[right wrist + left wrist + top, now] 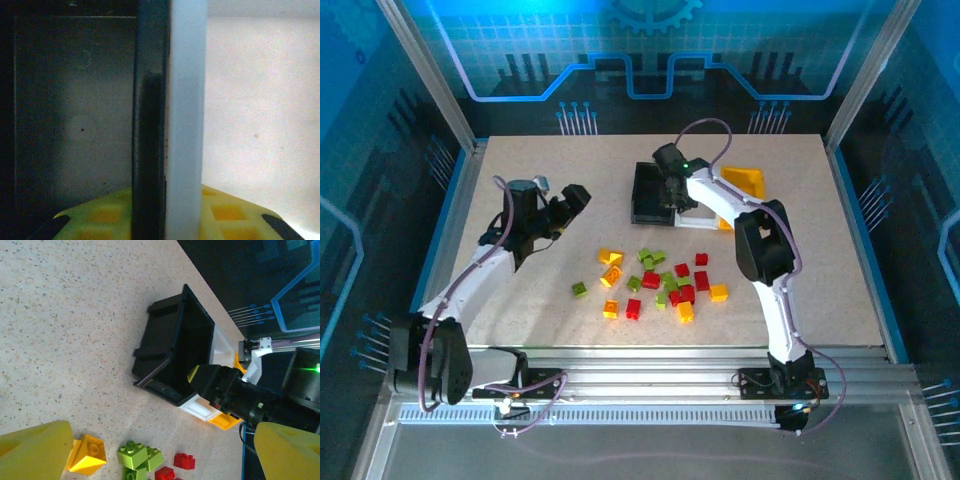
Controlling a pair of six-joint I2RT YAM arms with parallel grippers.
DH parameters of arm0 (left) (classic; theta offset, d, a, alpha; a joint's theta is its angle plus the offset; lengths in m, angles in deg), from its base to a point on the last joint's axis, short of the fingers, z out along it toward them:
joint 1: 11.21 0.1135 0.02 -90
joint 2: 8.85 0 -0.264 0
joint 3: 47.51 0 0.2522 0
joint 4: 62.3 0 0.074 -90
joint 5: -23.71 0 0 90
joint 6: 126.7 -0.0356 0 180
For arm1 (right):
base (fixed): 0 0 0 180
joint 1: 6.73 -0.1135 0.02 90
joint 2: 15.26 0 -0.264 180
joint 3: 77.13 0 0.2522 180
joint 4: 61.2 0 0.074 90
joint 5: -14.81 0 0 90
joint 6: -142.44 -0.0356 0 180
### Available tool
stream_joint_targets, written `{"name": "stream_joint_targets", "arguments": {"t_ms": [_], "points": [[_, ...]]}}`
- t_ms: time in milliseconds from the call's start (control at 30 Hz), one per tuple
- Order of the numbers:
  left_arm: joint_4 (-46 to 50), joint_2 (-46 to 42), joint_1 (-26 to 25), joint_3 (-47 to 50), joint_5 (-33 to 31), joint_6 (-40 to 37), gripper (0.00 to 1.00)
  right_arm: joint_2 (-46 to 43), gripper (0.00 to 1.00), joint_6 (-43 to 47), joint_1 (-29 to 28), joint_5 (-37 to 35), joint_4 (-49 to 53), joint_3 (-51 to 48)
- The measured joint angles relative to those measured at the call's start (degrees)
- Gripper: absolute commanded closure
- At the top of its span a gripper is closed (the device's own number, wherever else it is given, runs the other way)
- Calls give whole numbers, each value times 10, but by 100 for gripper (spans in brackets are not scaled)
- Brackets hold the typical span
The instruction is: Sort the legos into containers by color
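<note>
Right wrist: gripper [165, 227] astride abutting walls, black bin [147, 125] & white bin [187, 100].

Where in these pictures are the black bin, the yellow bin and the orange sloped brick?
black bin [155, 342]: left wrist view, outer side wall.
yellow bin [748, 180]: top external view, bare inner surface.
orange sloped brick [84, 459]: left wrist view, sloped face.

Speckled beige tabletop [840, 250] beneath left claw [578, 196] and right claw [672, 198], blue circuit-pattern back wall [650, 60] beyond them, ribbed metal rail [650, 375] well behind them.
</note>
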Motion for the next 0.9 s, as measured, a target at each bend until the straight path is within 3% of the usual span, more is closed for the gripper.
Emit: {"name": "stream_joint_targets", "arguments": {"t_ms": [100, 333, 900], "points": [[5, -10, 0, 1, 2, 0, 5, 7, 100, -3, -5, -3, 6, 13], [19, -27, 0, 4, 2, 1, 4, 24, 100, -24, -26, -15, 28, 43], [39, -50, 0, 11, 2, 2, 3, 97, 100, -112, -138, -44, 121, 177]]}}
